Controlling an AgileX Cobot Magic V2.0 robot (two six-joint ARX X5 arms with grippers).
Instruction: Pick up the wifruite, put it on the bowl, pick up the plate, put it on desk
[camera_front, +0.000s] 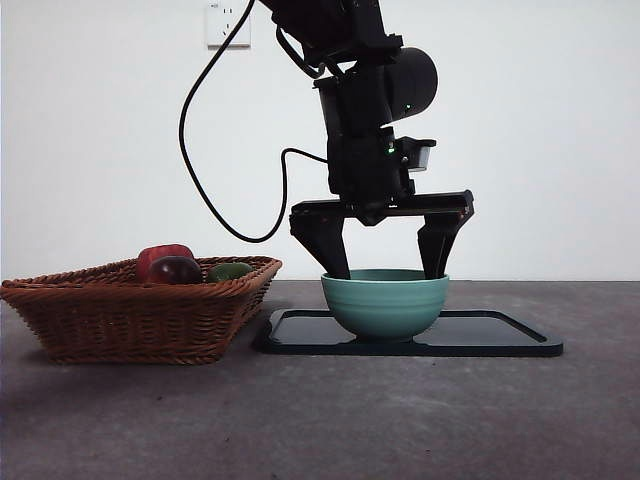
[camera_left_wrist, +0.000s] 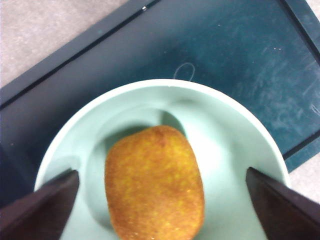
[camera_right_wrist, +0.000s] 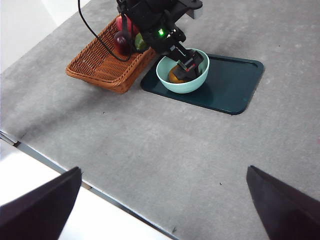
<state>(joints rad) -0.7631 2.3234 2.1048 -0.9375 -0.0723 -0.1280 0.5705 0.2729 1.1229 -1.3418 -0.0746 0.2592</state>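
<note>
The wifruite (camera_left_wrist: 154, 182) lies inside the bowl (camera_front: 385, 300), which sits on a dark tray (camera_front: 500, 335) on the desk (camera_front: 330, 420). The left gripper (camera_front: 385, 262) hangs over the bowl, jaws released, spread wide around the fruit. A wicker basket (camera_front: 140, 315) stands at the bowl's nine o'clock. The right gripper (camera_right_wrist: 160, 200) waits, jaws released.

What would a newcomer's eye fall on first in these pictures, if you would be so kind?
First, the left gripper, big and dark, reaching down into the mint-green bowl with its jaws wide open on either side of the orange-brown wifruite lying inside. The bowl stands on a dark tray, and beside it sits a wicker basket holding more fruit.
</note>
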